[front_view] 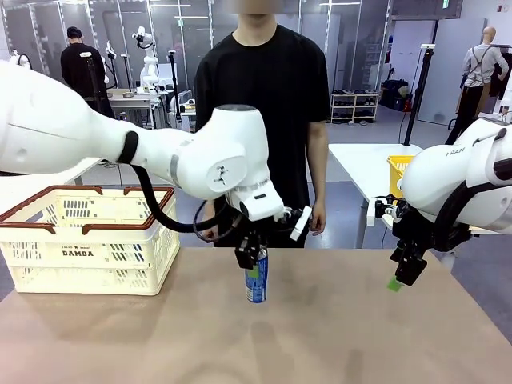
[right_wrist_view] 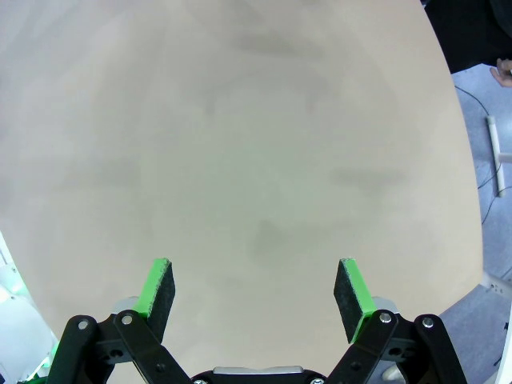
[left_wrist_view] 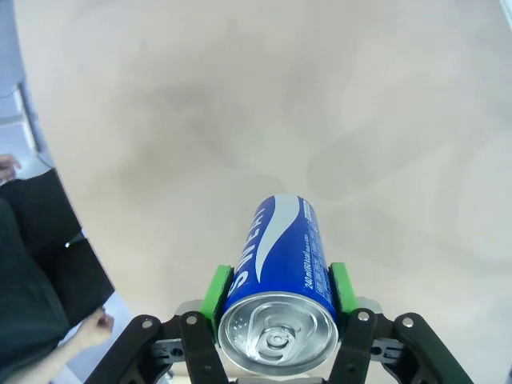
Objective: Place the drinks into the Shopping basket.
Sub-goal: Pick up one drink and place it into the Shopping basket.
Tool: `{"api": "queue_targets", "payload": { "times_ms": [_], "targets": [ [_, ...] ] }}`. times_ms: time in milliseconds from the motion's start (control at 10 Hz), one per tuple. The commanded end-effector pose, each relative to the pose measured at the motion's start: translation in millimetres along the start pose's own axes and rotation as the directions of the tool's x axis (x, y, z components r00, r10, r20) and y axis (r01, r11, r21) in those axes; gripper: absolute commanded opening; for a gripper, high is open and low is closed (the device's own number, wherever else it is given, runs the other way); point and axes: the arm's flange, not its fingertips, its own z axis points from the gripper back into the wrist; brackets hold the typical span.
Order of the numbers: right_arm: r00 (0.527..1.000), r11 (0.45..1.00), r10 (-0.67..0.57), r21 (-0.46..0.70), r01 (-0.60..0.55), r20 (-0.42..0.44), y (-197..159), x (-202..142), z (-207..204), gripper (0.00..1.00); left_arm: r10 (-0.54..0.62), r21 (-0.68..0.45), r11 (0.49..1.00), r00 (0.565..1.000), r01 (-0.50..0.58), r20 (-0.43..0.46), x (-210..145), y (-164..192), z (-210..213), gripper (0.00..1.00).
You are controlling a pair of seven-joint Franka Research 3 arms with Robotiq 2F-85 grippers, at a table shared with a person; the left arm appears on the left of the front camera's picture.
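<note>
Blue can (left_wrist_view: 276, 276) pinched upright in the left gripper (left_wrist_view: 276, 298)

It is held above mid-table; the Shopping basket (front_view: 88, 240) sits at the table's left edge, away from the spread, empty right gripper (right_wrist_view: 254, 298).

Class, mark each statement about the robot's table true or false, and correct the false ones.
1. The left claw is closed around a blue can. True.
2. The can lies inside the Shopping basket. False: it is held upright above the table, to the right of the basket.
3. The right claw is open and empty. True.
4. The can in the claw is green. False: it is blue with white markings.
</note>
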Motion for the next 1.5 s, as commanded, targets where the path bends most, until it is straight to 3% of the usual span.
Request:
{"api": "queue_targets", "payload": {
  "times_ms": [0,500,600,1200,1300,1400],
  "targets": [
    [1.0,1.0,0.005,0.004,-0.004,-0.006,2,-1,1,1.0,0.026,0.009,1.0,1.0,-0.026,0.009,-28,-29,36,0.05],
    [1.0,1.0,0.005,0.004,-0.004,-0.006,2,-1,1,1.0,0.018,-0.014,1.0,0.999,-0.017,0.037,-72,-54,86,0.05],
    [1.0,1.0,0.005,0.004,-0.004,-0.006,2,-1,1,1.0,0.035,0.0,0.999,0.999,-0.035,0.013,-56,-36,75,0.05],
    [1.0,1.0,0.005,0.004,-0.004,-0.006,2,-1,1,1.0,0.035,0.0,0.999,0.999,-0.035,0.013,-56,-36,75,0.05],
    [1.0,1.0,0.005,0.004,-0.004,-0.006,2,-1,1,1.0,0.022,-0.026,0.999,1.0,-0.021,0.023,-56,-39,68,0.58],
    [1.0,1.0,0.005,0.004,-0.004,-0.006,2,-1,1,1.0,-0.009,-0.014,1.0,0.999,0.01,0.038,-58,-38,78,0.58]
  ]
}}
